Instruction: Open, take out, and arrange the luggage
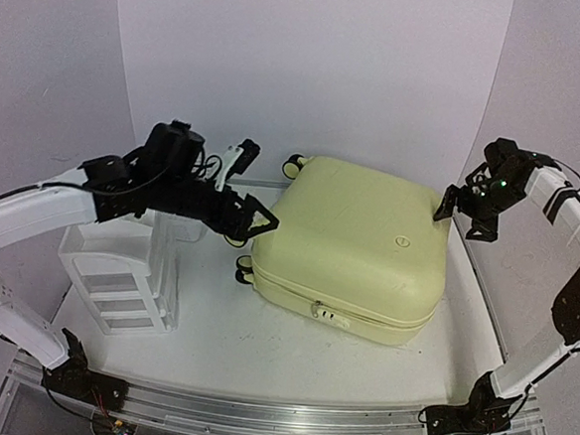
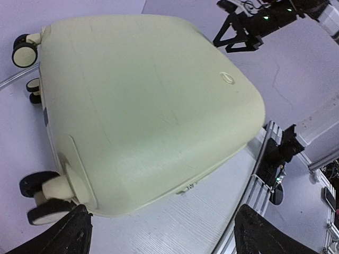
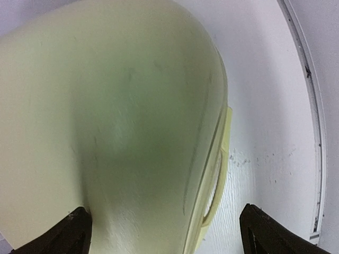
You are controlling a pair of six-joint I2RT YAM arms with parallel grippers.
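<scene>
Your left gripper [image 1: 259, 218] is spread wide and empty, just beside the left edge of the luggage [image 1: 358, 244]. Your right gripper [image 1: 459, 212], equally wide and empty, hovers at its upper-right corner. The luggage lies flat and closed, mid-frame.

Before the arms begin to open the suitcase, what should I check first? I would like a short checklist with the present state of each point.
1. Pale-yellow suitcase lies flat and closed on the table: ok.
2. Left gripper is open and empty, at the end with the wheels: ok.
3. Right gripper is open and empty, at the opposite corner: ok.
4. Zipper seam faces the arms' side: ok.
5. Zipper pull is located: cannot tell.
6. White drawer unit stands apart from the suitcase: ok.
</scene>
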